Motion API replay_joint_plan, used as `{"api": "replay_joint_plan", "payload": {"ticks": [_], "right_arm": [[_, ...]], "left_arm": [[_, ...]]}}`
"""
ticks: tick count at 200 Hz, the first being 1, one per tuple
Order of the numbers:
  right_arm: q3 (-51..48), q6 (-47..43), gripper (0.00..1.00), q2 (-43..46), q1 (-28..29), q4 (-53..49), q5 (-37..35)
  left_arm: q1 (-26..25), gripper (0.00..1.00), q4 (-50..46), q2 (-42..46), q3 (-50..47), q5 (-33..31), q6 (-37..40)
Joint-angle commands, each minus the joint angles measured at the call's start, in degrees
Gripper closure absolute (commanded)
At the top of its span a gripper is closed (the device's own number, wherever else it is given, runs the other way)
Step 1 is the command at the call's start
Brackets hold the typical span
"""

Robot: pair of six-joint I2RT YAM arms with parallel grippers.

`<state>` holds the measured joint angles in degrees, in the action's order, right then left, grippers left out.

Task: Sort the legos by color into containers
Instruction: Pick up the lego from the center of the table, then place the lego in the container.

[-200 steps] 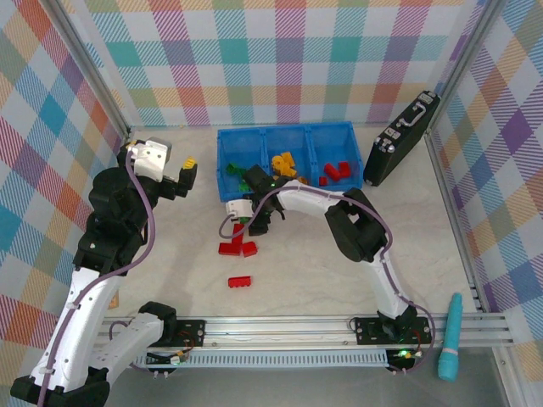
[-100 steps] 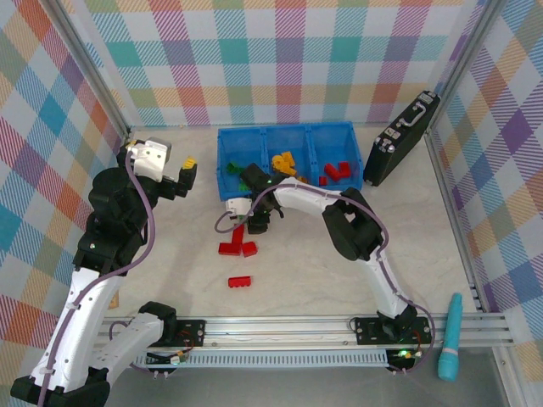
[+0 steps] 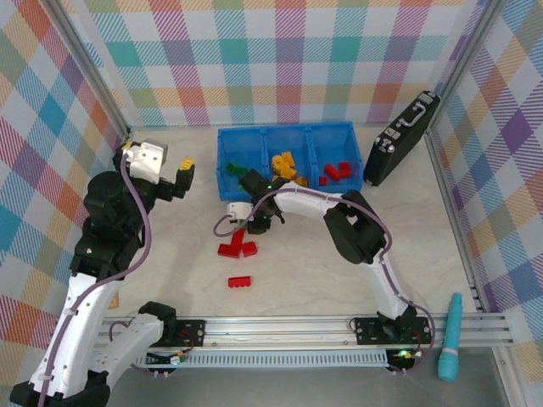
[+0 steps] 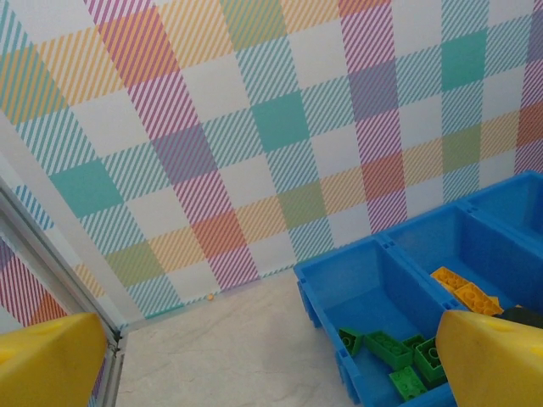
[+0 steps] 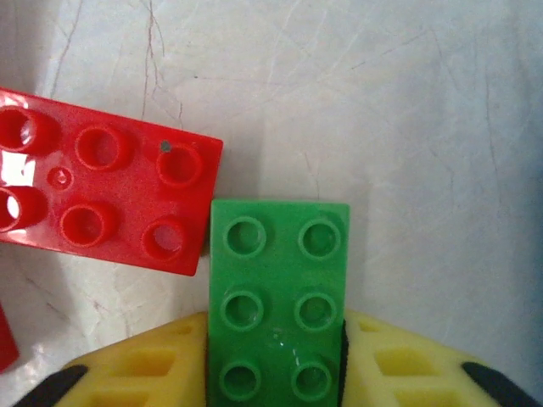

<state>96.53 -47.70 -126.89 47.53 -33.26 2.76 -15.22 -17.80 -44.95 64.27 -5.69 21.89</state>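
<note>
Now, nearest on the right, a teal tool (image 3: 450, 337) lies beyond the rail and hasn't moved. On the surface, a lone red brick (image 3: 239, 281) sits closest to the arm bases, in the same spot as a second ago. Just past it, the red pair (image 3: 237, 248) lies touching side by side, the left one now turned slightly.

Right fingers (image 5: 407, 373) are down right behind that pair. A second ago they were a bit farther back toward the bin and spread wide. They're now clamped on a green brick (image 5: 276, 297), studs up, one finger on each long side. It touches a neighbouring red brick (image 5: 102, 199) along its left edge. Can't tell if it's off the surface.

Left fingers (image 3: 184, 170) hang raised at far left, spread wide with nothing between them, and have barely shifted since the earlier frame.

Farther back, the blue bin (image 3: 284, 133) is unchanged: green bricks (image 4: 394, 352) in the left compartment, yellow-orange bricks (image 3: 284, 163) in the middle, red bricks (image 3: 337, 171) on the right. A black case (image 3: 400, 140) leans just beside the bin's right end.
</note>
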Motion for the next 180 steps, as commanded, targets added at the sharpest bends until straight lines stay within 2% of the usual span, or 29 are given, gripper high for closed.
{"api": "replay_joint_plan", "payload": {"ticks": [1, 36, 76, 146, 180], "right_arm": [[-3.83, 4.06, 0.70, 2.79, 0.26, -2.40, -3.31], [-5.10, 6.25, 0.75, 8.17, -0.11, 0.83, -5.95], [1.76, 6.92, 0.75, 8.54, -2.27, 4.93, -8.39], [22.56, 5.42, 0.74, -4.41, -5.15, 5.83, -12.41], [29.24, 4.89, 0.71, -10.16, -5.82, 6.75, -13.96]], "left_arm": [[0.72, 0.00, 1.37, 1.26, -0.37, 0.71, -0.35], [0.72, 0.00, 1.42, 1.66, -0.37, 1.03, -0.44], [0.68, 0.00, 1.36, 1.96, -0.02, 0.59, -0.44], [0.72, 0.00, 1.37, 1.86, 0.34, 0.38, -0.24], [0.72, 0.00, 1.37, 2.26, 0.06, 0.31, -0.18]]}}
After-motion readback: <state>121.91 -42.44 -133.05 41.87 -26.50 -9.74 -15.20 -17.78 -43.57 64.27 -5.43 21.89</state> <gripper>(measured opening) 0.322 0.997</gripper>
